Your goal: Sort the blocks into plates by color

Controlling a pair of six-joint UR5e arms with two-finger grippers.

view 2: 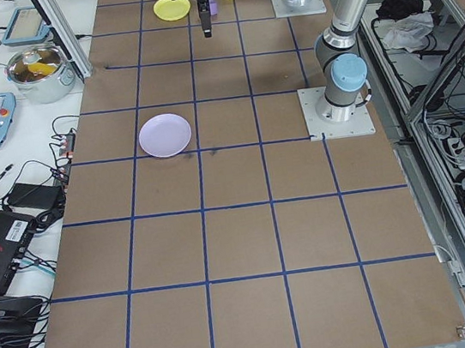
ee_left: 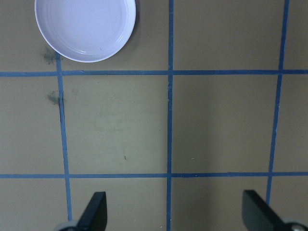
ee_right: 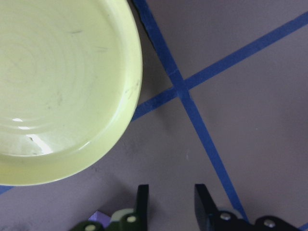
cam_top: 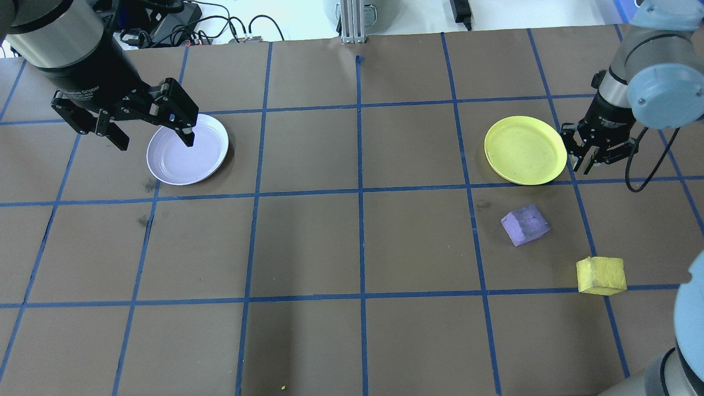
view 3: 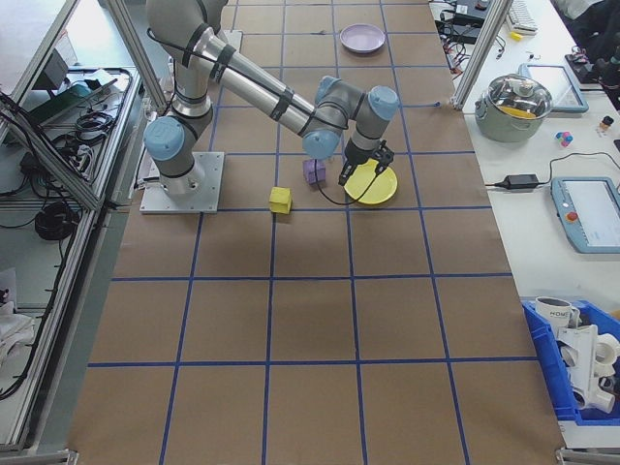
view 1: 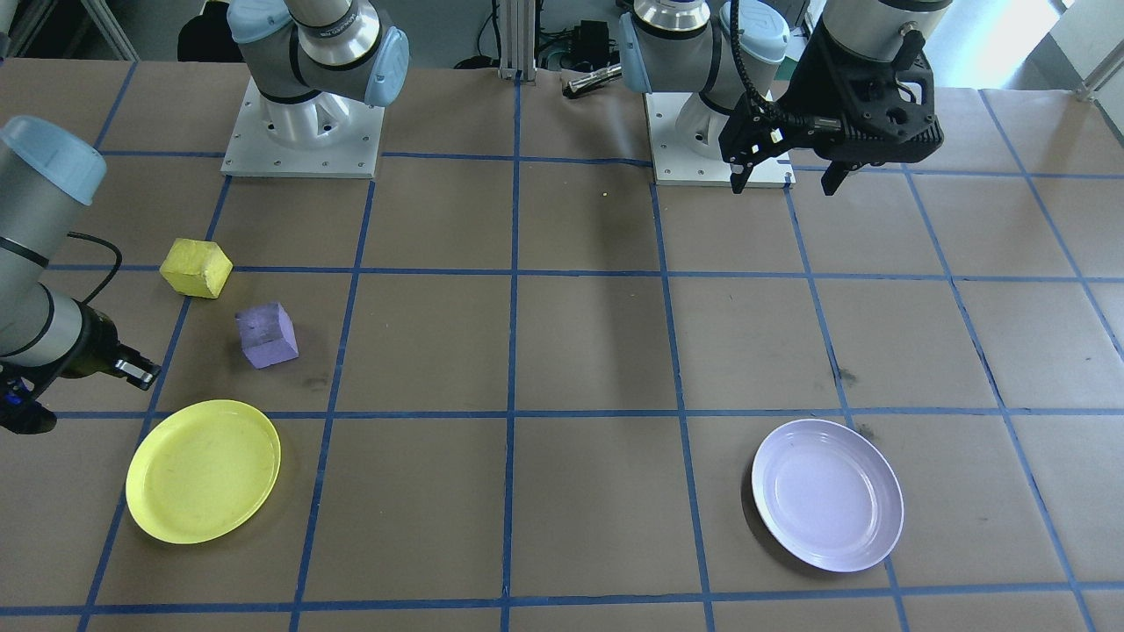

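1. Front-facing view: the yellow block [view 1: 197, 268] and the purple block [view 1: 267, 334] sat bare on the table [view 1: 580, 351], near each other but apart. Both lay near the yellow plate [view 1: 203, 470] and well apart from the lavender plate [view 1: 827, 494], so neither was sorted yet. The left end effector [view 1: 784, 180] hung high by its base with jaws spread and empty, probably parked out of the way.

2. Overhead view: the right end effector [cam_top: 598, 159] hovered low just beside the yellow plate's rim, its fingers only a little apart and holding nothing. Its place suited a reach to either block. The left one overlapped the lavender plate only by line of sight.

3. Left-side view: both plates lay flat and empty, the lavender one alone in the left arm's half, likely so that each arm would serve one plate.

4. Right-side view: the right arm stretched out over the blocks toward the yellow plate.

5. Left wrist view: spread fingertips [ee_left: 94, 211] framed bare table, with the lavender plate far ahead.

6. Right wrist view: the narrow-set fingers pointed at bare table next to the yellow plate's edge, gripping nothing.
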